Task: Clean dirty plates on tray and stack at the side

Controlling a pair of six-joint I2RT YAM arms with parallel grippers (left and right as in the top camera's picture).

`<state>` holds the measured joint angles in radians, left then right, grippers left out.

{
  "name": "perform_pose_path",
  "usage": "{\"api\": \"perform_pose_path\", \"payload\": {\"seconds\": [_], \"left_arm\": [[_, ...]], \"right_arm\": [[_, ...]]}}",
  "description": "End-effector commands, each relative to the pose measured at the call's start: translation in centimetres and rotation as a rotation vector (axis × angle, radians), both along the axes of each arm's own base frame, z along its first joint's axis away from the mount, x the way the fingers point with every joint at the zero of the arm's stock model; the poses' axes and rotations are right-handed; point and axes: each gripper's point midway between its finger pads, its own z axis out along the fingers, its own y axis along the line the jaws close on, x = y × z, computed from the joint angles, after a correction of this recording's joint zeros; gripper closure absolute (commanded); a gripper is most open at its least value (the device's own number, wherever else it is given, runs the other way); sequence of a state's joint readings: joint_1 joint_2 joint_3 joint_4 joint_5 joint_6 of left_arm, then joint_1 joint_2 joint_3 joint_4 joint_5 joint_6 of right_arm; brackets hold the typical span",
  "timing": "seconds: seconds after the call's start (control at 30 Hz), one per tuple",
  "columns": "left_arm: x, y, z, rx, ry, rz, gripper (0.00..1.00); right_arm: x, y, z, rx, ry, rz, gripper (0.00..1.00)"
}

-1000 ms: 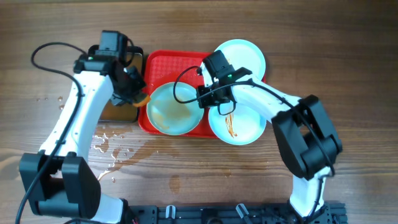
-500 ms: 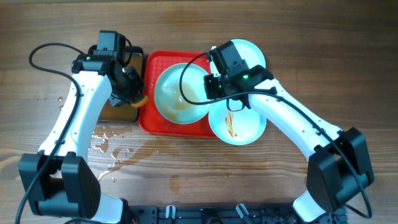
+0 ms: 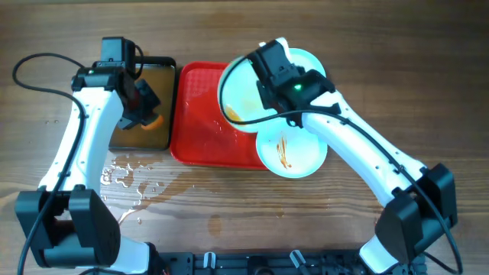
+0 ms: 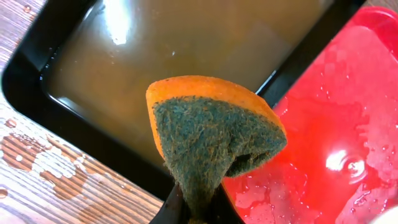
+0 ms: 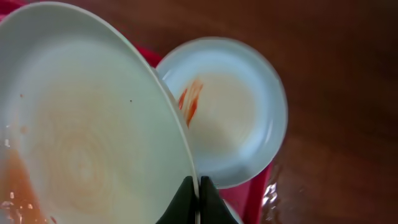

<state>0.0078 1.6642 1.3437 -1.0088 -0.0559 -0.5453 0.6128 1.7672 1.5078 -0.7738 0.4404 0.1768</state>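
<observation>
Orange sponge (image 4: 211,134) pinched in the left hand (image 4: 194,208), smeared plate (image 5: 87,143) clamped by its rim in the right hand (image 5: 198,190): wipe gently, or that edge grip may slip.

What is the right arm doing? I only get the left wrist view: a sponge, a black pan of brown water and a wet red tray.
Observer: The right gripper is shut on the rim of a smeared plate, tilted steeply over the tray.
Operator: And the other plates?
Observer: A plate with a sauce streak lies at the tray's near right corner.
Operator: Any more?
Observer: A third plate sits at the far right corner, partly under the arm.
</observation>
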Motion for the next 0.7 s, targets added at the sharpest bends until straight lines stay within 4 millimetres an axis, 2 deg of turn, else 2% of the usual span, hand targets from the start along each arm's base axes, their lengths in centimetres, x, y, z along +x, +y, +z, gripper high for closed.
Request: {"api": "perform_pose_path", "payload": {"seconds": [0.0, 0.13, 0.27, 0.4, 0.5, 0.67], "left_arm": [[-0.2, 1.4, -0.5, 0.025, 0.013, 0.013, 0.96], [-0.5, 2.3, -0.7, 0.033, 0.020, 0.036, 0.96], [-0.5, 2.7, -0.7, 0.038, 0.023, 0.026, 0.96], [-0.5, 2.7, -0.7, 0.037, 0.024, 0.026, 0.96], [-0.5, 2.7, -0.7, 0.037, 0.024, 0.026, 0.96], [-0.7, 2.7, -0.7, 0.037, 0.032, 0.026, 0.96]], "right_arm": [[0.1, 0.3, 5.0, -0.198, -0.179, 0.022, 0.96], [-0.6, 0.8, 6.5, -0.345, -0.249, 0.044, 0.96], [-1.2, 1.4, 9.0, -0.476, -0.356, 0.033, 0.96], [-1.8, 3.1, 10.4, -0.497, -0.424, 0.048, 0.96], [-2.1, 4.2, 10.3, -0.443, -0.437, 0.054, 0.96], [-2.5, 6.3, 7.6, -0.236, -0.339, 0.110, 0.96]]}}
